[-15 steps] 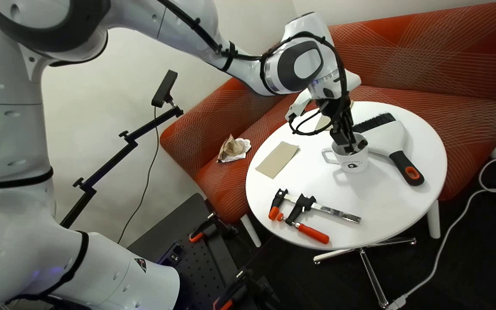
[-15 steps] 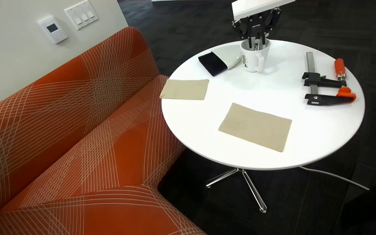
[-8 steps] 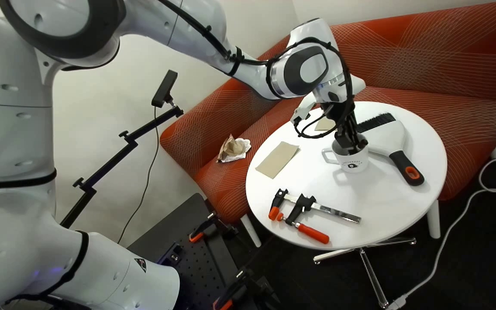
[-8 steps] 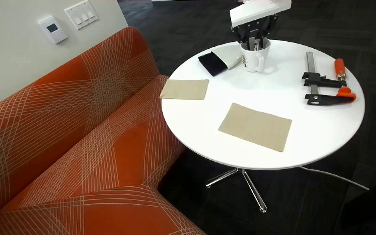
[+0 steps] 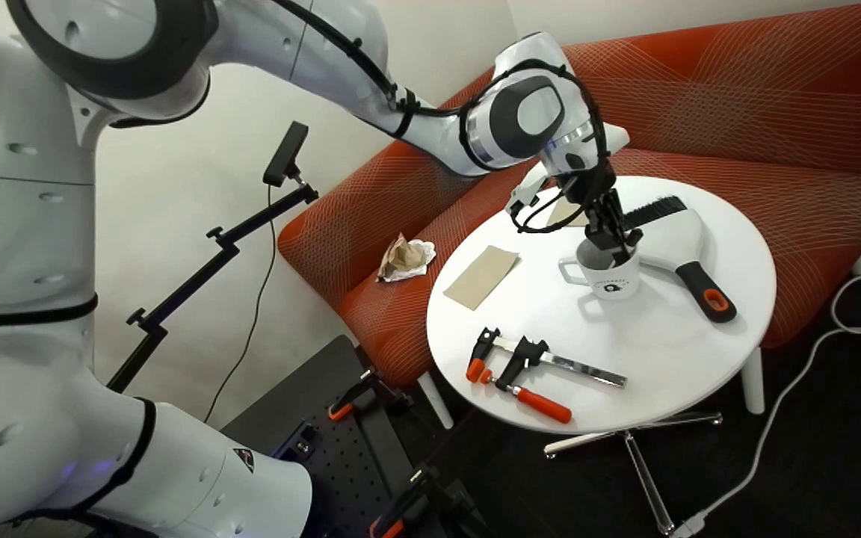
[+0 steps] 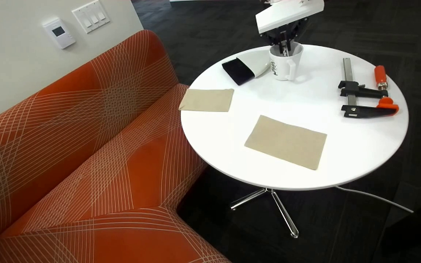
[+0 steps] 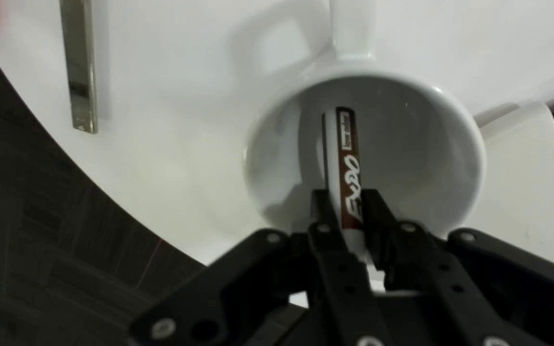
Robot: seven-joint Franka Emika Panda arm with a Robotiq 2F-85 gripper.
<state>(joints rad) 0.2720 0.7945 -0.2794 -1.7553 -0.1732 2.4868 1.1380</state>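
- Fingers (image 7: 322,211) grasping the Expo dry-erase marker (image 7: 347,168) at the mouth of the white mug (image 7: 431,144).
- Its long axis runs roughly in line with the fingers.
- Its free end lies inside the mug, pointing towards the handle (image 7: 352,29) in the wrist view.

My white arm (image 5: 326,67) stretched out from its base (image 5: 244,486) to above the tabletop (image 6: 298,104), sloping down to a bent wrist (image 5: 528,112). Below that, my pincer (image 6: 285,50) pointed downward with a slight lean, close to the tabletop's far edge in an exterior view. Its two dark fingers (image 7: 322,206) stood side by side, almost parallel, clenched in a narrow grip.
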